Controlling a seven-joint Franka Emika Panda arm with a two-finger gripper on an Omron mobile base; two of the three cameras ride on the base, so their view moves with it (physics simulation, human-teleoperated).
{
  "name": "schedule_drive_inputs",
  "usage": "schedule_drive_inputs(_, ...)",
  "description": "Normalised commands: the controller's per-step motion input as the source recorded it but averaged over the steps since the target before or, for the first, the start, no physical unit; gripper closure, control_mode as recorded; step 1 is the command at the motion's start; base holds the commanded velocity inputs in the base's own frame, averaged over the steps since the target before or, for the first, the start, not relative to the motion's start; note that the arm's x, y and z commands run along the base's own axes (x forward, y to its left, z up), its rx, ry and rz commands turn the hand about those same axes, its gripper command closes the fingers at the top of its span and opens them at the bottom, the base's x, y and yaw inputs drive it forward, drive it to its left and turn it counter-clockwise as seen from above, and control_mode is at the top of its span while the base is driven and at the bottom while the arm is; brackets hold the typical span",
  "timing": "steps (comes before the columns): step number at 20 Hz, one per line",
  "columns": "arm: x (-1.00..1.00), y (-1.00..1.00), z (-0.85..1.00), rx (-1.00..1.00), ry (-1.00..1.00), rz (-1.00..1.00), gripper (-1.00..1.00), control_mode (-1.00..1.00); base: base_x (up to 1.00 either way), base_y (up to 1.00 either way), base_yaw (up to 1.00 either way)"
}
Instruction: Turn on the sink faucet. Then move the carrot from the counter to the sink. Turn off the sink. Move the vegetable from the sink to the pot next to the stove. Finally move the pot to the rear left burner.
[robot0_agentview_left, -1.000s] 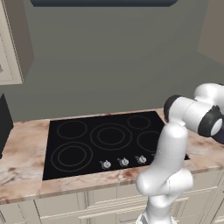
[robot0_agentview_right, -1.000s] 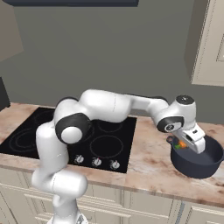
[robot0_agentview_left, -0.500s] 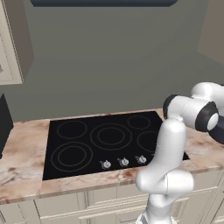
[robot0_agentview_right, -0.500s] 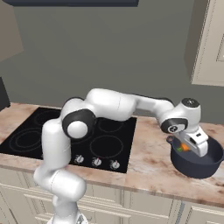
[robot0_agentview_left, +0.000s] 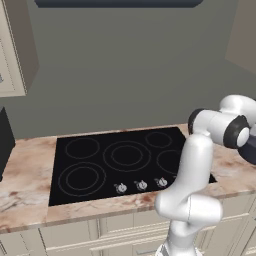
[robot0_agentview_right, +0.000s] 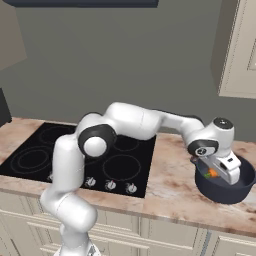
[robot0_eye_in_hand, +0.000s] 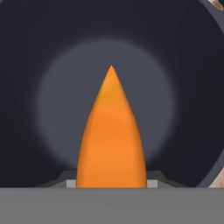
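The carrot (robot0_eye_in_hand: 111, 135) sits clamped between the jaws, its tip pointing sideways inside the dark pot (robot0_agentview_right: 225, 186). The pot stands on the marble table (robot0_agentview_right: 167, 187), just right of the black stove (robot0_agentview_left: 120, 160).

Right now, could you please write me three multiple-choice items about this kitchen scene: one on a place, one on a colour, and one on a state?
1. Where does the pot stand?
A. on the counter right of the cooktop
B. on the rear left burner
C. on the floor

2. What colour is the carrot?
A. green
B. orange
C. purple

3. What is the claw doing?
A. hanging open above the cooktop knobs
B. holding the carrot over the inside of the pot
C. gripping the pot's rim

Key: 1 A, the right base view shows the pot on the marble counter beside the cooktop. 2 B, the hand view shows it orange. 3 B, the carrot sits between the fingertips, pointing at the pot's wall.
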Motion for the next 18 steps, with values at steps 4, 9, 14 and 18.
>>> schedule_drive_inputs(4, 0.00, -0.01, -0.23, 0.03, 0.00, -0.01, 1.00, -1.00, 0.00, 0.00, 0.00)
schedule_drive_inputs(9, 0.00, 0.00, -0.20, 0.01, 0.02, -0.01, 1.00, -1.00, 0.00, 0.00, 0.00)
schedule_drive_inputs(14, 0.01, 0.00, -0.09, 0.00, 0.03, 0.00, -1.00, -1.00, 0.00, 0.00, 0.00)
schedule_drive_inputs(18, 0.04, 0.00, 0.00, 0.00, 0.00, -0.02, -1.00, -1.00, 0.00, 0.00, 0.00)
